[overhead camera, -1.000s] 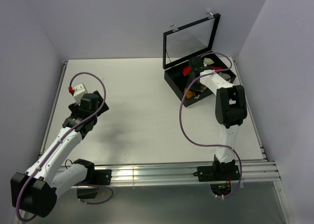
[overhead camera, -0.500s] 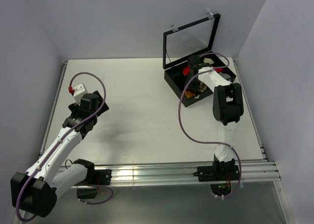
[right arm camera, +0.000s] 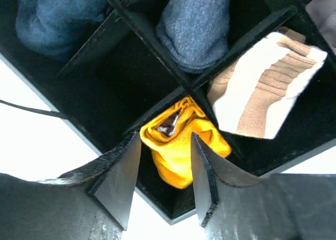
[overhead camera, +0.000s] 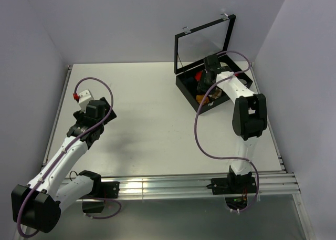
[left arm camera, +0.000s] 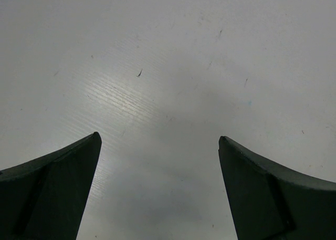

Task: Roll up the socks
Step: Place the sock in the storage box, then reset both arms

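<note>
Right tool (right arm camera: 164,137) has spread open, straddling the mustard sock (right arm camera: 176,158) walled tightly by box dividers (right arm camera: 157,51); left tool (left arm camera: 158,137) spread over worktop (left arm camera: 157,40).

Mustard-yellow sock (right arm camera: 181,150), dark patch at its fold. Cream sock (right arm camera: 262,87), tan stripes. Blue-grey sock (right arm camera: 197,24). Navy sock (right arm camera: 52,14). Black divider box (right arm camera: 121,98). White table (overhead camera: 147,119).

Table (overhead camera: 147,108): box at its far right; left gripper (left arm camera: 158,137) above its left side.
Box (overhead camera: 181,86): lid (overhead camera: 205,45) upright behind it; dividers split it into compartments.
Compartment at the near wall: rolled sock (right arm camera: 176,156), right gripper (right arm camera: 166,135) straddling it.
Neighbouring compartment: folded sock (right arm camera: 262,87).
Compartments behind: two sock bundles (right arm camera: 197,24), side by side.
</note>
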`<state>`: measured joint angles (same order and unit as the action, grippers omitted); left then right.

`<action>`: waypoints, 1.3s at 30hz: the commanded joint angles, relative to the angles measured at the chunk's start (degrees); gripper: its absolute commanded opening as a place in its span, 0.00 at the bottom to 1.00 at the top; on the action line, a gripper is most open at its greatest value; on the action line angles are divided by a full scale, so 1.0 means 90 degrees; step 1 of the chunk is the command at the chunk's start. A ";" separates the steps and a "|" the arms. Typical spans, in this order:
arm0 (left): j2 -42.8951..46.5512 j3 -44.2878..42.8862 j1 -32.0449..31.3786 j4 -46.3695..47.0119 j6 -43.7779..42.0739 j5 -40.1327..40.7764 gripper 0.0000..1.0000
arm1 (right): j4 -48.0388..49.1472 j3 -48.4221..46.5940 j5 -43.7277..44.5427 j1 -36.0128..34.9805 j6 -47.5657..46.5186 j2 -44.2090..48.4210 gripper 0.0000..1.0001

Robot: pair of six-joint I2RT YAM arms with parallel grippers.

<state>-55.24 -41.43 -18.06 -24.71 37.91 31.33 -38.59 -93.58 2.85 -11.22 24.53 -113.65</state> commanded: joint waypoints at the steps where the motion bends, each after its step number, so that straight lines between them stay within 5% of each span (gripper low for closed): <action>1: 0.0054 -0.0084 0.0034 0.0089 -0.0081 0.0015 1.00 | 0.0244 0.0260 -0.0073 -0.0061 -0.0099 0.0361 0.49; 9: 0.0044 -0.0084 0.0034 0.0079 -0.0072 0.0024 0.99 | 0.0254 0.0437 -0.0102 -0.0101 -0.0002 0.0089 0.27; 22: 0.0054 -0.0084 0.0035 0.0079 -0.0091 0.0015 0.99 | -0.0400 -0.0120 0.0279 0.0065 0.0311 -0.0810 0.27; 28: 0.0171 -0.0094 0.0025 0.0040 -0.0072 0.0054 0.99 | -0.0243 -0.0149 0.0015 0.0075 0.0262 -0.0050 0.37; 32: 0.0385 -0.0113 0.0035 -0.0038 -0.0003 0.0034 1.00 | -0.0438 -0.0363 0.0151 0.0095 0.0194 0.0769 0.62; 39: 0.0572 -0.0854 0.0035 -0.0535 -0.0120 0.0151 0.99 | -0.0849 -0.0579 0.0532 0.0299 0.0067 0.2401 0.73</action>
<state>-51.35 -43.57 -17.98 -27.77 38.02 31.40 -44.25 -94.91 4.73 -10.26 26.06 -100.84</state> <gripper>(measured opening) 0.995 0.722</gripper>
